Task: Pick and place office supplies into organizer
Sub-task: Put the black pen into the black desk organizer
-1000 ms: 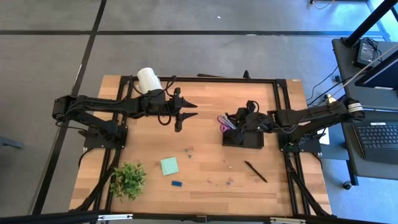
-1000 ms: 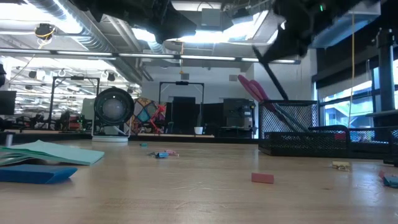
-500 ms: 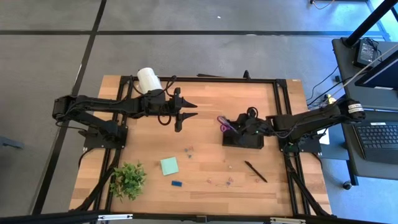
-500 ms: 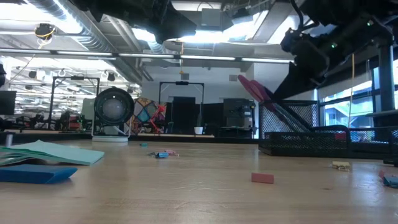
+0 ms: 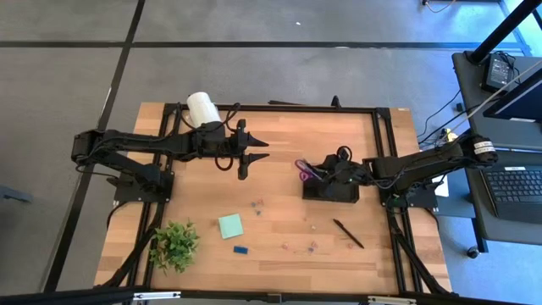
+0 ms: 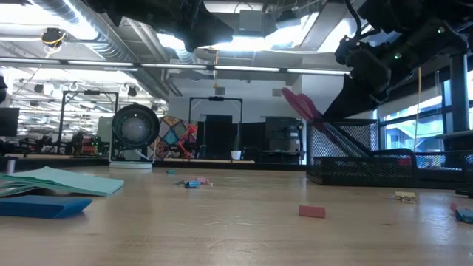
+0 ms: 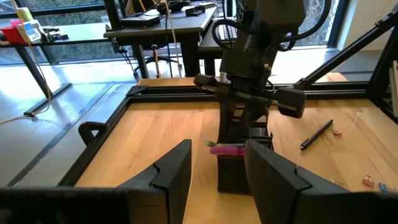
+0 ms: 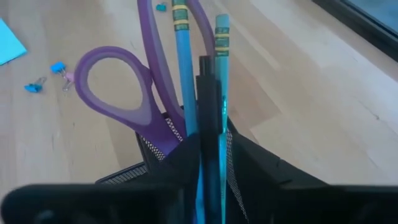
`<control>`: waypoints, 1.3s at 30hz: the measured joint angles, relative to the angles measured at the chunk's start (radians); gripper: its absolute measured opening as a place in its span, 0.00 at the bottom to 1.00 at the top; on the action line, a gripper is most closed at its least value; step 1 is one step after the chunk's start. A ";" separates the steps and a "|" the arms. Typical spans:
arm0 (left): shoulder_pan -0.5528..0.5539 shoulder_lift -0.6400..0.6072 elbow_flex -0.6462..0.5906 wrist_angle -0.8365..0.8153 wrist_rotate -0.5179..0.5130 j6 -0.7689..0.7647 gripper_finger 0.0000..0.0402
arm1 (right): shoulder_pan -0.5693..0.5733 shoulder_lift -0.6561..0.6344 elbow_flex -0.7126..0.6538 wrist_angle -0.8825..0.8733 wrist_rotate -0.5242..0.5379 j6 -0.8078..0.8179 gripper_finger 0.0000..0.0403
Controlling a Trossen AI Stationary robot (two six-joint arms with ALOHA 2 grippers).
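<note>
We see the wooden table (image 5: 279,135), flat plank grain, carrying everything. The organizer (image 5: 332,188), black wire mesh and boxy, sits at 3 o'clock. Its tall cup holds the scissors (image 8: 134,93) with smooth purple loop handles up, two blue pencils (image 8: 181,68) and a black pen (image 8: 208,112), upright so they fit.

Right gripper (image 5: 326,174) is over that cup, likely dropping the pen; we cannot tell its finger gap. Left gripper (image 5: 258,151), fingers spread, waits at 11 o'clock.

Loose at 6 o'clock: green notepad (image 5: 230,225), another pen (image 5: 348,233), blue block (image 5: 240,250), clips (image 5: 301,246).
</note>
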 joint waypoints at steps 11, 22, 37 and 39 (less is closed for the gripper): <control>0.000 0.000 0.000 0.000 0.000 0.001 0.36 | 0.000 0.001 0.152 -0.216 -0.003 0.027 0.44; 0.000 0.000 0.000 0.000 0.000 0.003 0.36 | 0.067 0.000 0.406 -0.598 -0.322 0.416 0.47; 0.000 0.000 0.000 0.001 0.000 0.029 0.36 | 0.297 0.123 0.406 -0.805 -0.347 0.830 0.47; 0.004 0.000 0.000 0.000 0.000 0.029 0.36 | 0.315 0.169 0.406 -0.786 -0.357 0.850 0.47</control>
